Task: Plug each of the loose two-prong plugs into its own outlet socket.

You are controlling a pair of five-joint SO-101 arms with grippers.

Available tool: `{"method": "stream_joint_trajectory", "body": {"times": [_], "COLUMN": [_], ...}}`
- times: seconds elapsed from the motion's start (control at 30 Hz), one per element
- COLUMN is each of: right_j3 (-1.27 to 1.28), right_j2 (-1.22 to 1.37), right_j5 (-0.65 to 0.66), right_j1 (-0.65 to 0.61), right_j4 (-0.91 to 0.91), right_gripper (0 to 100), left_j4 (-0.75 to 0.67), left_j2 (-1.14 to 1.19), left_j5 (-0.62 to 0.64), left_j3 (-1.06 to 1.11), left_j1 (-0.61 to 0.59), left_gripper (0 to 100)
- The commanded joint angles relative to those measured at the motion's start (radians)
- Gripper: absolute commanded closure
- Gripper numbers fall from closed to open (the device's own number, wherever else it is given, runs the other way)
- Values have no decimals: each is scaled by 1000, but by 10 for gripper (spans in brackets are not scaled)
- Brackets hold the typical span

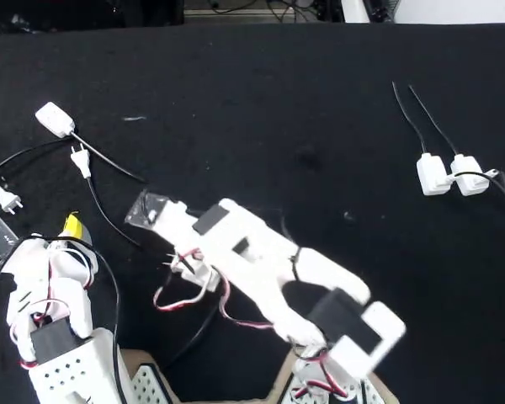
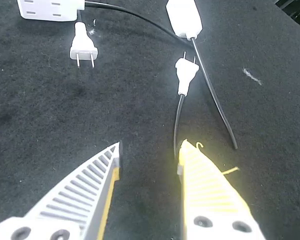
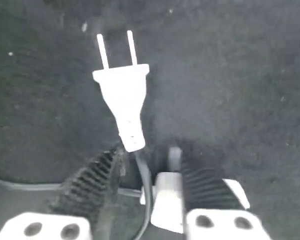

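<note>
High view first: white two-prong plug on a black cable (image 1: pixel 82 160) lying flat on the black cloth table (image 1: pixel 261 93), white block-shaped outlet socket (image 1: pixel 55 119) just beyond the plug's prongs, smaller white two-prong plug (image 1: pixel 7 199) off to one side of the first plug, well apart. Far across the cloth from that plug, two white plastic blocks (image 1: pixel 435 174) touching, maybe an already mated pair, can't swear to it. Reads as the grab-the-plug step, nothing plugged on this side yet. To do that well: pinch the fat plastic body rather than the cable, keep the prongs level and lined up with the socket slots, push straight, probably brace the socket with the spare claw to stop any sliding. Left wrist view: left claw (image 2: pixel 147 150), one white ribbed finger and one yellow, spread wide, holding nothing, hovering short of the plug's cable end, yellow finger just beside the cable. Right wrist view: right claw (image 3: pixel 146 152) sitting right at the plug's tail, partly open, straddling the cable, touching or not hard to call, nothing pinched as far as visible.
</note>
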Motion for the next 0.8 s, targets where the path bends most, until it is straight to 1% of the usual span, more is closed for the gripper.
{"method": "stream_joint_trajectory", "body": {"times": [0.0, 0.1, 0.17, 0.5, 0.77], "right_j3": [-134, -150, -160, -165, -166], "right_j2": [19, -12, -19, 58, 33], "right_j5": [-9, -14, -18, -9, -9], "right_j1": [-17, -71, -83, 17, 21], "right_j4": [58, 57, 49, -80, -157], "right_gripper": [821, 828, 828, 830, 829], "left_j4": [-14, -14, -14, -14, -14], "left_j2": [-9, -9, -9, -9, -9], "left_j5": [6, 5, 5, 5, 5], "left_j3": [-58, -58, -58, -58, -58], "left_j1": [13, 10, 10, 10, 8], "left_gripper": [805, 805, 805, 805, 805]}}
